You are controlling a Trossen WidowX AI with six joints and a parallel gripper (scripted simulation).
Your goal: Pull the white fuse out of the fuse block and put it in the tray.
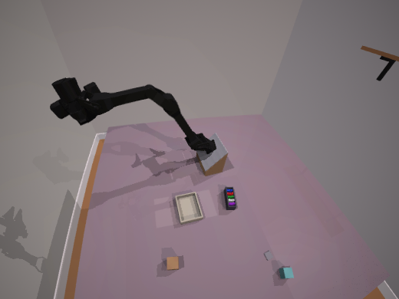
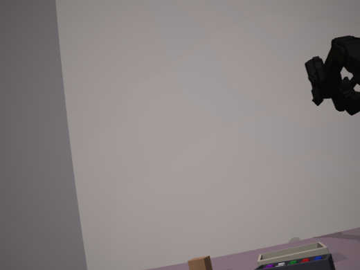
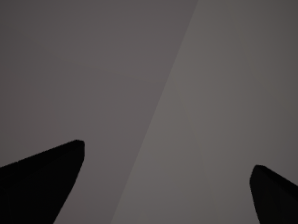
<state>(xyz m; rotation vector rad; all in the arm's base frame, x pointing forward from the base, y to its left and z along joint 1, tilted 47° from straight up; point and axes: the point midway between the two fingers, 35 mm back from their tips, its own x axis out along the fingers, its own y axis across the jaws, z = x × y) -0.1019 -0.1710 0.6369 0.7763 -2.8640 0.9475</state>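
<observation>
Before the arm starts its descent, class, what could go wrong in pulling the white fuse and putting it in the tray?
1. The white fuse sits tight between green and purple neighbours in the dark fuse block; the wide-open black gripper could brush them.
2. The gripper is high and points at the wall, so it must travel far and turn before approaching.
3. The shallow beige tray lies beside the block; a tilted lift could clip it.

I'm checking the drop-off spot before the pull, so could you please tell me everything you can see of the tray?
The tray is a shallow rectangular box, beige with a paler raised rim, plastic-looking, and nothing shows inside it. It lies flat and upright on the purple table top, beside the dark fuse block but apart from it, their long sides roughly parallel. The exterior view shows its low wall just behind the block. Nothing touches it; the hand is open, raised well away, facing the wall.
</observation>
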